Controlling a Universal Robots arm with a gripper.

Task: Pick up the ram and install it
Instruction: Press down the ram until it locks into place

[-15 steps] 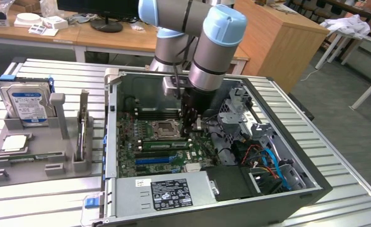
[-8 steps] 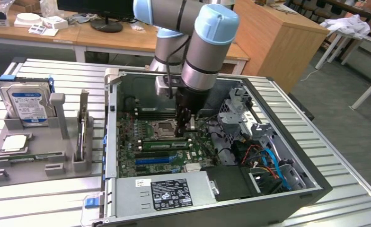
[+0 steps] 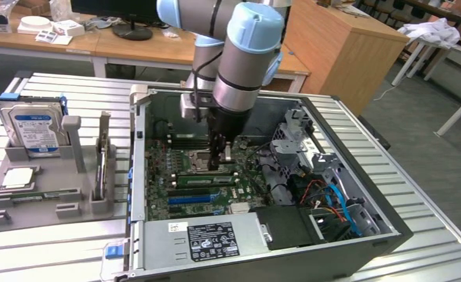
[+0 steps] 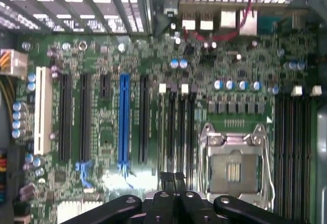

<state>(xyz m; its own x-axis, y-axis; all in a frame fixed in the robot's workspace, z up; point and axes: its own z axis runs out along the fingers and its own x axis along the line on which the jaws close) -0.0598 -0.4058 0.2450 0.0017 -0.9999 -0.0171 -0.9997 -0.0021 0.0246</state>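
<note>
My gripper (image 3: 217, 160) hangs inside the open computer case (image 3: 387, 235), low over the motherboard (image 3: 176, 200), beside the CPU socket (image 3: 201, 157). Its fingers are shut together with nothing between them. The ram (image 3: 204, 179), a long thin green stick, lies seated in a memory slot just in front of the fingertips in the exterior view. From the wrist, the shut gripper (image 4: 173, 175) hovers over the row of memory slots, and the ram (image 4: 162, 132) shows as a greenish strip in the slot nearest the blue expansion slot (image 4: 123, 117). The CPU socket (image 4: 233, 165) lies beside these slots.
A grey holder (image 3: 26, 205) at the exterior view's left carries a hard drive (image 3: 33, 129), an upright card (image 3: 103, 158) and a flat green stick (image 3: 34, 194). Inside the case are the power supply (image 3: 207, 238), a drive cage (image 3: 293, 138) and loose cables (image 3: 333, 200). Wooden desks stand behind.
</note>
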